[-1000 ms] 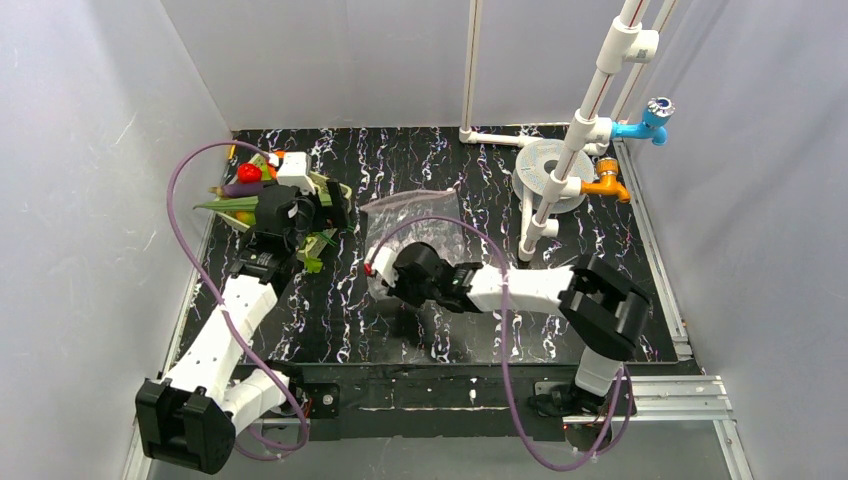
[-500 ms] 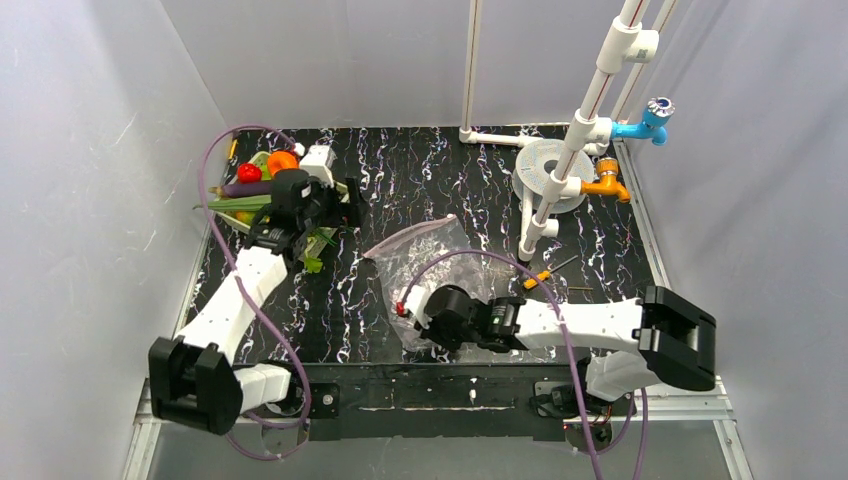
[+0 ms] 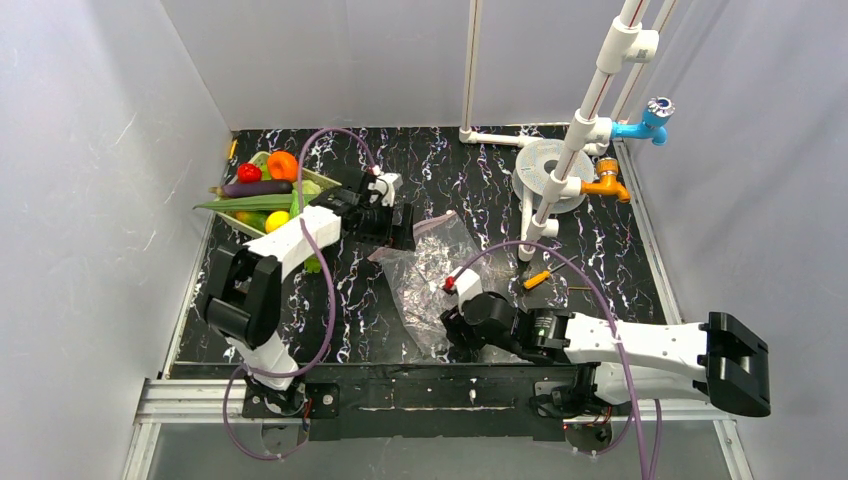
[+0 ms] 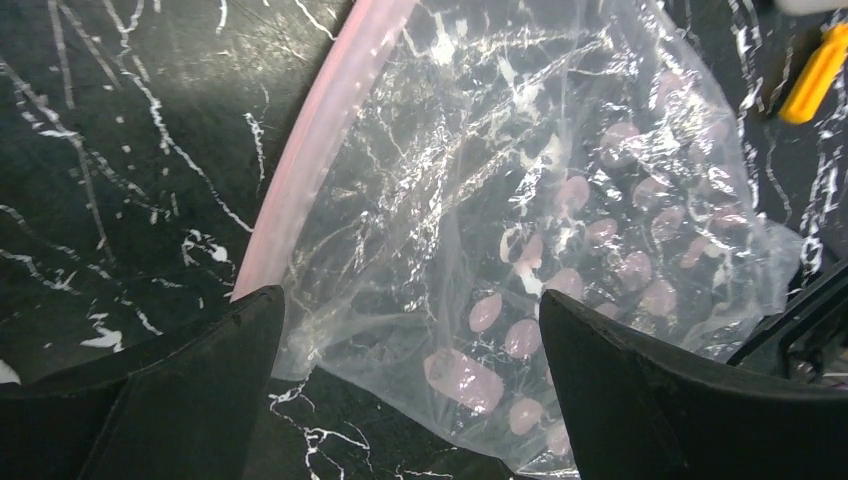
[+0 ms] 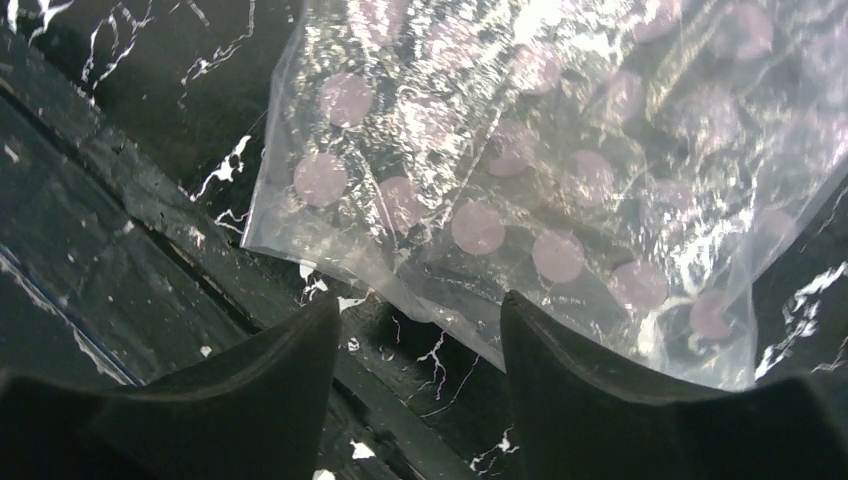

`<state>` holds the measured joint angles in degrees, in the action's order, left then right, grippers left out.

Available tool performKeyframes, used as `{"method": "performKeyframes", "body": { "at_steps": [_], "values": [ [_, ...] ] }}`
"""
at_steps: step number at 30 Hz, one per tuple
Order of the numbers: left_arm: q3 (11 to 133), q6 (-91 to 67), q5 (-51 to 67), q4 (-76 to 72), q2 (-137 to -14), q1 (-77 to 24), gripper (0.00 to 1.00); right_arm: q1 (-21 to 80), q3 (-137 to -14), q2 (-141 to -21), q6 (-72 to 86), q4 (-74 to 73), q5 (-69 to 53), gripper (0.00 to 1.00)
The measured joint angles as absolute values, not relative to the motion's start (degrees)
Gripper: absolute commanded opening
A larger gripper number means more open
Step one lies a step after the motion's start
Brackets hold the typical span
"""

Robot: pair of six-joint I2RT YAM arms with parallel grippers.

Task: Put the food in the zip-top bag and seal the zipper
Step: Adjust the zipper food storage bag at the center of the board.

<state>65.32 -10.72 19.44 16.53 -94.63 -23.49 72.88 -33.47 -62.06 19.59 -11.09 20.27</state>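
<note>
The zip-top bag (image 3: 430, 275) lies crumpled and flat on the black marbled table, empty. Its zipper (image 3: 437, 221) is the pink strip on the far edge. My left gripper (image 3: 400, 228) hovers open over the bag's far-left corner. In the left wrist view the zipper (image 4: 310, 150) and the dotted bag (image 4: 520, 200) lie between and beyond the spread left gripper (image 4: 408, 300). My right gripper (image 3: 447, 325) is open at the bag's near edge; the bag (image 5: 520, 150) lies just past the right gripper (image 5: 418, 300), which holds nothing. The food (image 3: 265, 190) sits in the basket.
The pale green basket (image 3: 314, 186) stands at the far left, a green leafy piece (image 3: 312, 263) beside it. A white pipe stand (image 3: 545, 190) with blue and orange taps rises at the back right. An orange-handled screwdriver (image 3: 538, 278) lies right of the bag. The table's near edge is close to my right gripper.
My right gripper pulled the bag toward the near edge, then opened and let it go. My left arm swung right from the basket to the bag's zipper edge.
</note>
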Motion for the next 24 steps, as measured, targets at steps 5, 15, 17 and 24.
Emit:
{"method": "performKeyframes", "body": {
  "at_steps": [5,15,17,24],
  "values": [
    [68.0,-9.0,18.8,18.6,-99.1,-25.5,0.99,71.8,-30.2,-60.6,31.2,-10.3,22.9,0.77],
    [70.3,-10.3,21.1,21.0,-104.0,-25.6,0.93,62.9,-29.0,-60.6,43.8,-12.1,21.9,0.77],
    [69.5,-12.4,22.7,20.5,-103.3,-25.7,0.94,60.5,-29.0,-60.7,44.5,-13.7,22.1,0.77],
    [52.3,-23.2,26.0,17.2,-89.2,-25.7,0.95,56.1,-32.0,-65.7,40.3,-16.8,21.9,0.77]
  ]
}}
